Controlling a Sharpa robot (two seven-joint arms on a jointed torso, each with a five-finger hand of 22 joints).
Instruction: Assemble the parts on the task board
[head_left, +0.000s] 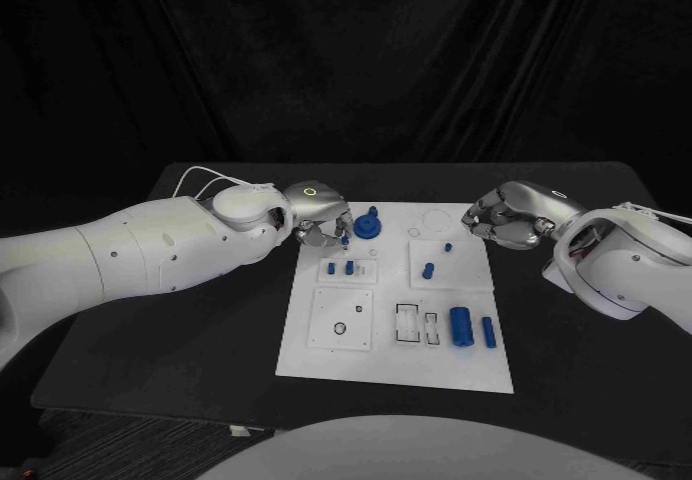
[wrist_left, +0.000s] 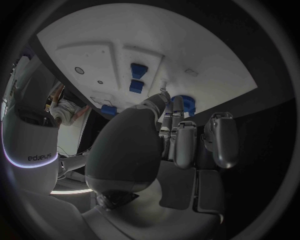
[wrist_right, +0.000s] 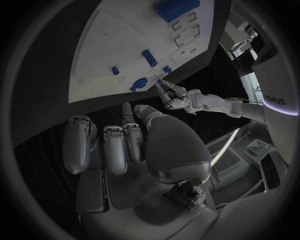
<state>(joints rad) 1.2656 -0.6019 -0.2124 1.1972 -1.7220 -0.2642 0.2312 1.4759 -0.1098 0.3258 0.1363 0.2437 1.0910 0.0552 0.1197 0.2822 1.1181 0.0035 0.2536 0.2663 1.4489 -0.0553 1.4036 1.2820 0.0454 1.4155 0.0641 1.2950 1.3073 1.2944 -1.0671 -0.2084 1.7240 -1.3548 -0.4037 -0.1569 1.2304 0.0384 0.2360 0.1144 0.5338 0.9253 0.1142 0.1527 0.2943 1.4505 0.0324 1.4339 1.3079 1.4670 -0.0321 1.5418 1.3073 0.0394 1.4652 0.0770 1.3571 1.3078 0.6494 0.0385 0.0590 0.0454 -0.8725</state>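
Note:
The white task board (head_left: 397, 345) lies in the middle of the table. My left hand (head_left: 320, 215) hangs over its far left corner, fingertips pointing down at the board just left of a round blue part (head_left: 369, 228). In the left wrist view the fingertips (wrist_left: 164, 95) reach down beside that round part (wrist_left: 185, 104); whether they pinch anything is hidden. My right hand (head_left: 508, 215) hovers at the board's far right edge and holds nothing, its fingers (wrist_right: 115, 147) loosely side by side. Two short blue pegs (head_left: 339, 268) stand below the left hand.
More blue parts sit on the board: a small peg (head_left: 447, 247), a longer one (head_left: 428, 269), a thick cylinder (head_left: 462, 325) and a slimmer one (head_left: 489, 332). Empty slots (head_left: 415, 325) lie just left of the cylinders and a ringed hole (head_left: 339, 328) at the near left.

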